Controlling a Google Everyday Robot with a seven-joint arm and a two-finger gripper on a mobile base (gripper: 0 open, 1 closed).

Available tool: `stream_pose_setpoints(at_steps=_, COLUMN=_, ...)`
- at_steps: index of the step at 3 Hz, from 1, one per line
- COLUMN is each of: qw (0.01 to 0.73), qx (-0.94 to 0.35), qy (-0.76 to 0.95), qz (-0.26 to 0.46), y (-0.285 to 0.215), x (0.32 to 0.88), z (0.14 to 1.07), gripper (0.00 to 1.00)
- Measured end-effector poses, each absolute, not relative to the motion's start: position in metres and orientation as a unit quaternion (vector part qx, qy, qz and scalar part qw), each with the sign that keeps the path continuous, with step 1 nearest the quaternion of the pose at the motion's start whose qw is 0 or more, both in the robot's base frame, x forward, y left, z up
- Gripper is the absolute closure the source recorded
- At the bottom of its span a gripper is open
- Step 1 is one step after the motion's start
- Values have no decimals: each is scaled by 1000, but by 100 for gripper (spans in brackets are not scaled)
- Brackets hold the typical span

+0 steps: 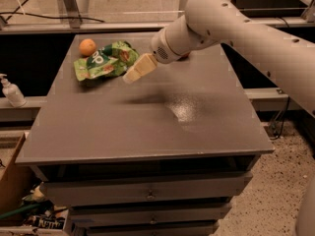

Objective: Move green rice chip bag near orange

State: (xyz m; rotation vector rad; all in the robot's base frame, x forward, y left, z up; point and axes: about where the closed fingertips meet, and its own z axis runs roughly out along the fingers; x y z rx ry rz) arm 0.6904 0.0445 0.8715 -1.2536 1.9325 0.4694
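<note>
The green rice chip bag lies crumpled at the far left of the grey table. The small orange sits just behind its left end, touching or nearly touching it. My gripper, cream-coloured at the end of the white arm, hangs just right of the bag's right edge and holds nothing. It casts a shadow on the tabletop below.
A sliver of a red fruit shows behind the arm at the far middle of the table. A soap bottle stands on a ledge at the left. Drawers sit under the tabletop. A cardboard box is on the floor at left.
</note>
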Motion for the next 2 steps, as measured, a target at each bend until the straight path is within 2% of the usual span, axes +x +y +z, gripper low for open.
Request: stream_pose_setpoints(at_steps=2, qw=400, qx=-508, qy=732, qz=217, y=-52, x=661, z=890, gripper=0)
